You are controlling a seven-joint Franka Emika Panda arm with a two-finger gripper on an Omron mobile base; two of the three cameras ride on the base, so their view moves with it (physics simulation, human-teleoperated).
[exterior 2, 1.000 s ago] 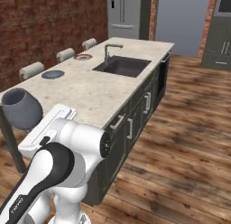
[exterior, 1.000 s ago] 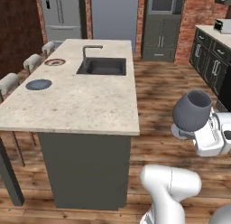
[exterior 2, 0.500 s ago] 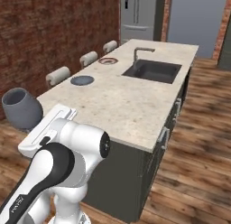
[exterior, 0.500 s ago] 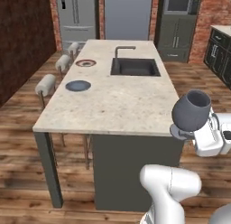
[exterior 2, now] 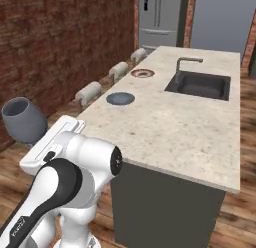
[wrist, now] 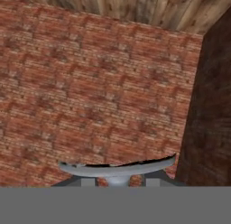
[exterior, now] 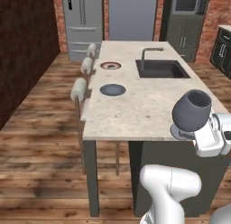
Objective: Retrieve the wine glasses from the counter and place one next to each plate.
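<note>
the fingers (exterior: 195,133) were closed on the stem of the wine glass (exterior: 191,111), carried upright beside the counter (exterior: 135,110); best kept level until beside the blue plate (exterior: 112,89)

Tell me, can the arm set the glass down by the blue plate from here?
Probably not yet. The gripper holds the wine glass off the island's near corner, while the blue plate lies far across the stone top. Nothing stands between.
</note>
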